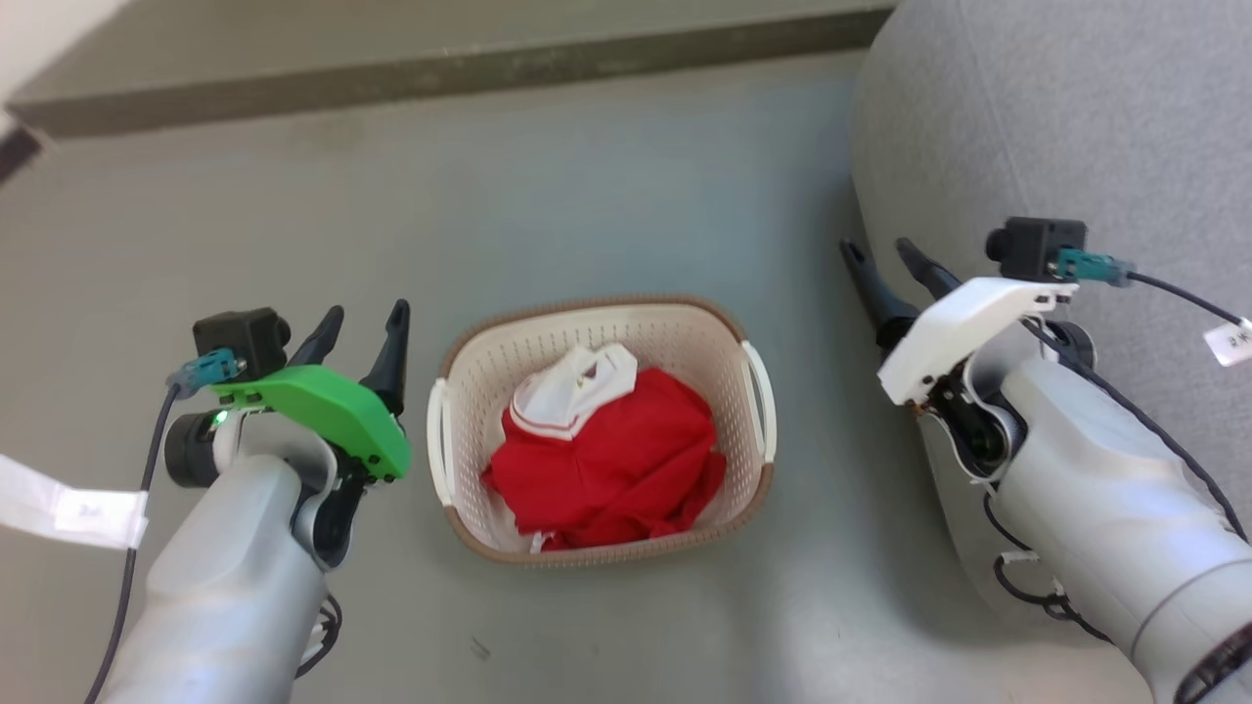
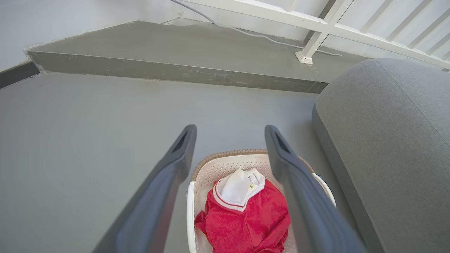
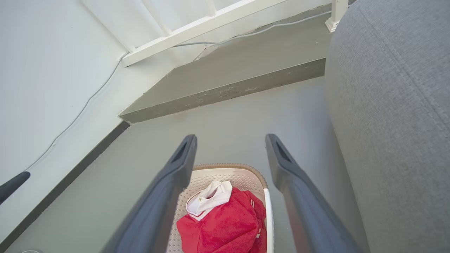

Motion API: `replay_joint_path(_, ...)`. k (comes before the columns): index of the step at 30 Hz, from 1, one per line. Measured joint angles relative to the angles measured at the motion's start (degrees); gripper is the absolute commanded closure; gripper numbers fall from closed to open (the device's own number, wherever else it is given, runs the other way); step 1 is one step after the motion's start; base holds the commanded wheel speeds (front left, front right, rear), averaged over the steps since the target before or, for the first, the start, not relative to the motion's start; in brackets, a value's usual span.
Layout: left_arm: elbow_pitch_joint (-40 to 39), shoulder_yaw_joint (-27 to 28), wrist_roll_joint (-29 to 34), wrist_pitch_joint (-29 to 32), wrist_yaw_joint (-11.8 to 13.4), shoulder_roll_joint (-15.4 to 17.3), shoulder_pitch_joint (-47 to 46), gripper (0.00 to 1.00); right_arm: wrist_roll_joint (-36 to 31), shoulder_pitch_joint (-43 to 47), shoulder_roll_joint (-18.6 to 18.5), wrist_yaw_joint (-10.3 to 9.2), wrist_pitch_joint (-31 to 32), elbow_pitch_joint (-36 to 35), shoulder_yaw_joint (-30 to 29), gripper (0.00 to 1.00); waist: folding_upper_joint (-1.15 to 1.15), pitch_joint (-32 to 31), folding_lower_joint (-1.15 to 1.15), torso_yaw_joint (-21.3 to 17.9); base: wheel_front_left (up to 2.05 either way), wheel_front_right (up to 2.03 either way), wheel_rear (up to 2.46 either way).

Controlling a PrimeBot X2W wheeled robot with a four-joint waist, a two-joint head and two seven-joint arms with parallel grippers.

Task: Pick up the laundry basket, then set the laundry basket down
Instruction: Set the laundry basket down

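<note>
The laundry basket (image 1: 685, 337) stands on the grey floor between my arms, cream-white and perforated, with a brown rim and white side handles; it also appears in the left wrist view (image 2: 225, 166) and the right wrist view (image 3: 225, 174). A red and white garment (image 1: 611, 455) lies inside it. My left gripper (image 1: 364, 323) hangs open just left of the basket's left handle, holding nothing. Right of the basket and higher up, my right gripper (image 1: 882, 252) is open, well apart from the right handle. Each wrist view shows its own gripper open above the basket, the left gripper (image 2: 230, 131) and the right gripper (image 3: 230, 140).
A grey upholstered sofa (image 1: 1056, 137) rises close on the right, beside my right arm. A raised grey step (image 1: 440, 59) runs along the far side, with a white railing (image 2: 316, 24) and a cable behind it. Bare floor (image 1: 606, 196) lies beyond the basket.
</note>
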Motion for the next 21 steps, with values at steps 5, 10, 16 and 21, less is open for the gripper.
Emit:
replay_joint_path(5,-3.97,3.3,2.29,0.0,0.0,1.18,2.96,0.0,-3.7,3.16,-1.02,0.0,0.0,-4.71,-4.24,0.0,0.0,-4.01,0.0,0.4,0.0,0.0,0.0)
replay_joint_path(10,-8.23,5.97,4.31,-0.01,0.24,1.22,6.1,0.0,-7.69,6.71,-1.78,-0.08,-0.01,-9.29,-7.86,0.0,0.0,-6.9,0.0,0.74,0.0,0.0,0.0)
replay_joint_path(16,-13.51,9.07,7.75,-0.01,1.38,2.12,10.12,0.0,-12.34,10.37,-1.89,-1.25,-0.08,-15.41,-11.91,0.0,0.0,-9.65,0.0,0.78,0.0,0.0,0.0)
replay_joint_path(21,-18.31,10.85,10.53,-0.01,2.13,2.37,12.59,0.0,-15.05,13.96,-2.41,-3.3,-0.09,-20.74,-17.02,0.0,0.0,-10.89,0.0,0.55,0.0,0.0,0.0)
